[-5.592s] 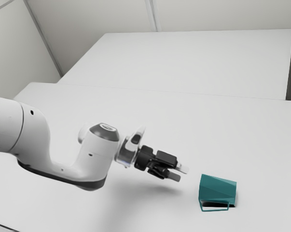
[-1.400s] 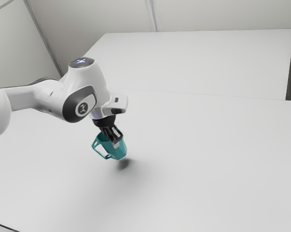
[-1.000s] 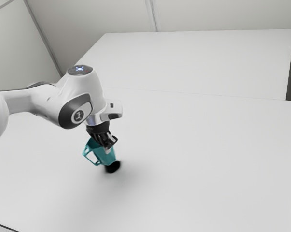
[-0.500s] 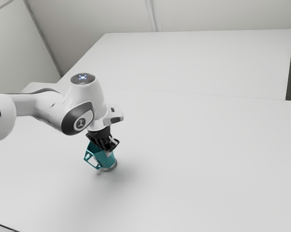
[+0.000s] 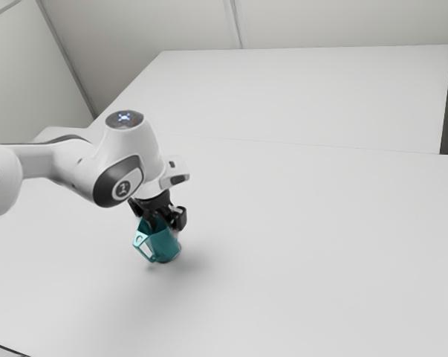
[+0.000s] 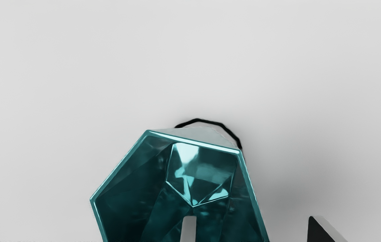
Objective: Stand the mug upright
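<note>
The teal mug (image 5: 161, 245) is mouth up at the table's surface, its handle toward the exterior view's lower left; whether its base rests fully flat I cannot tell. Just above its rim, my black gripper (image 5: 166, 224) points down. Looking from the hand, I see into the hexagonal mouth of the mug (image 6: 120, 188), with part of a dark-edged base outline beyond the rim. My gripper (image 6: 253, 226) is open: one finger (image 6: 188, 230) reaches inside the mug, while the other stands outside its wall with a gap.
The white table (image 5: 305, 245) spreads around the mug, and a second white surface (image 5: 290, 97) lies farther back. A dark line (image 5: 8, 349) crosses the exterior view's lower left corner.
From lying on its side at the exterior view's right, the mug has been carried left and turned mouth up. In the last half second my fingers have spread apart, and the mug has barely moved.
</note>
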Robot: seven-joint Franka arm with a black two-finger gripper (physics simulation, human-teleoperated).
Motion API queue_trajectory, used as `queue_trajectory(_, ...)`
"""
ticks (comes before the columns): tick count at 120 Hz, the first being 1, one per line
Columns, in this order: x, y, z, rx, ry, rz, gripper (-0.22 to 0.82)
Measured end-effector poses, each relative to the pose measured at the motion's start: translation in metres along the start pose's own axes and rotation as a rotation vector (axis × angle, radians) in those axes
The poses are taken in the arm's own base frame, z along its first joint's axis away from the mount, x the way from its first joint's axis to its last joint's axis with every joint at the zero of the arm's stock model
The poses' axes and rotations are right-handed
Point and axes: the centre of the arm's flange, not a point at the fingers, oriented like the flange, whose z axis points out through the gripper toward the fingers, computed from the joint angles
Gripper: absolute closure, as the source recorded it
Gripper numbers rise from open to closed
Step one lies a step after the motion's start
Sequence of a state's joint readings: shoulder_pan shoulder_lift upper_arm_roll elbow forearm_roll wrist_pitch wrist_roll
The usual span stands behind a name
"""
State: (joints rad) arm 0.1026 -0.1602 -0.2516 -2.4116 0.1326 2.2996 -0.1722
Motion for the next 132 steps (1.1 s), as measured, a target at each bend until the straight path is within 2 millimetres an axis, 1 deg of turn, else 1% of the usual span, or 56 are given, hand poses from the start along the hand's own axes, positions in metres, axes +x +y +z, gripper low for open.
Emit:
queue_trajectory(8,-0.003,-0.002,-0.014,0.004,0.027,-0.010,0.20)
queue_trajectory(18,-0.006,-0.002,-0.032,0.009,0.059,-0.018,0.14)
queue_trajectory(32,-0.009,-0.001,-0.050,0.003,0.068,-0.032,0.09)
queue_trajectory(41,-0.006,0.000,-0.062,-0.007,0.062,-0.044,0.07)
queue_trajectory(49,0.000,-0.001,-0.076,-0.018,0.059,-0.057,0.06)
queue_trajectory(60,0.015,-0.004,-0.098,-0.033,0.047,-0.072,0.05)
queue_trajectory(74,0.035,-0.013,-0.111,-0.050,0.006,-0.093,0.04)
queue_trajectory(85,0.046,-0.027,-0.119,-0.058,-0.029,-0.118,0.03)
queue_trajectory(102,0.067,-0.049,-0.138,-0.072,-0.067,-0.155,0.03)
queue_trajectory(110,0.073,-0.057,-0.146,-0.075,-0.083,-0.167,0.03)
queue_trajectory(132,0.084,-0.073,-0.157,-0.080,-0.120,-0.189,0.02)
